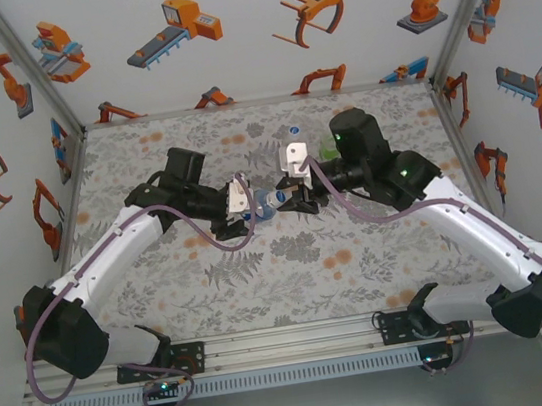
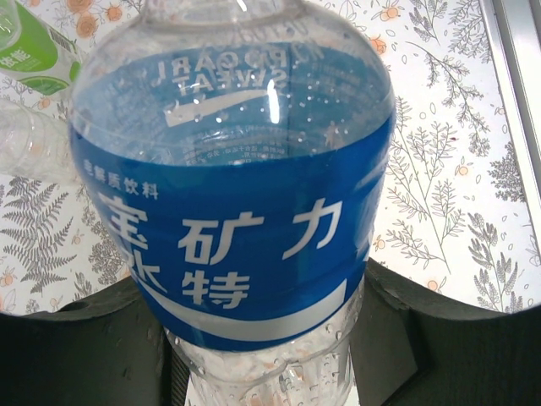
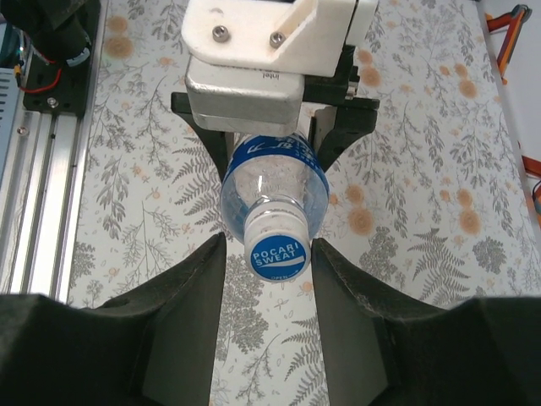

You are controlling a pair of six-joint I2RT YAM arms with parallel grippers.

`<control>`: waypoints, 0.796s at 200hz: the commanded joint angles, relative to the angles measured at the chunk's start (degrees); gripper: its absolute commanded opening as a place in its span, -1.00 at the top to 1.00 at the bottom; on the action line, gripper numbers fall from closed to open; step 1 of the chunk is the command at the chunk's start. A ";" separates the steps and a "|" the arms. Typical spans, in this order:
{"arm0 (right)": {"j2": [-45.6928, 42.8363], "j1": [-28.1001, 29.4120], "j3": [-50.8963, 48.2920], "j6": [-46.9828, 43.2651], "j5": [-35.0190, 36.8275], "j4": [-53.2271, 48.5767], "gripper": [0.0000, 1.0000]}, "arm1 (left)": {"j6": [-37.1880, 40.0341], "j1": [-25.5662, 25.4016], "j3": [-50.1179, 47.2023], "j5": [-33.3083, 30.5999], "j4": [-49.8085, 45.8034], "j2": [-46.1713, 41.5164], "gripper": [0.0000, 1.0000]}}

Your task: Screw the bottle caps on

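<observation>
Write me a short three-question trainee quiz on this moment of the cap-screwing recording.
1. Multiple choice: what does the left gripper hold? A: a loose white cap. B: the blue-labelled bottle. C: nothing.
2. True or false: the blue cap is off the bottle's neck.
3. Fill in the blank: the fingers of the right gripper stand one on each ___ of the cap.

Key: 1 B; 2 false, the cap sits on the neck; 3 side.
</observation>
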 commanded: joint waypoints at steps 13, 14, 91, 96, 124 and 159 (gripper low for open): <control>-0.01 0.05 -0.45 -0.78 5.24 1.18 0.13 | 1.05 -0.43 0.47 2.83 -0.73 -1.23 1.00; -0.01 0.07 -0.45 -0.78 5.22 1.17 0.13 | 1.09 -0.43 0.47 2.80 -0.76 -1.17 1.00; 0.45 0.07 -0.45 1.14 -0.42 1.15 0.50 | 0.66 -0.43 0.97 2.59 -0.78 -0.77 1.00; 0.44 0.01 -0.51 1.94 -0.27 1.48 0.54 | 0.61 -0.42 0.83 2.40 -0.78 -0.83 1.00; 0.37 0.07 -1.93 13.48 1.49 5.84 0.81 | 0.22 -0.43 1.08 1.77 -0.77 -0.56 1.00; 0.92 0.04 -3.03 43.45 13.50 10.72 0.98 | -0.30 -0.43 1.17 0.72 -0.53 -0.51 1.00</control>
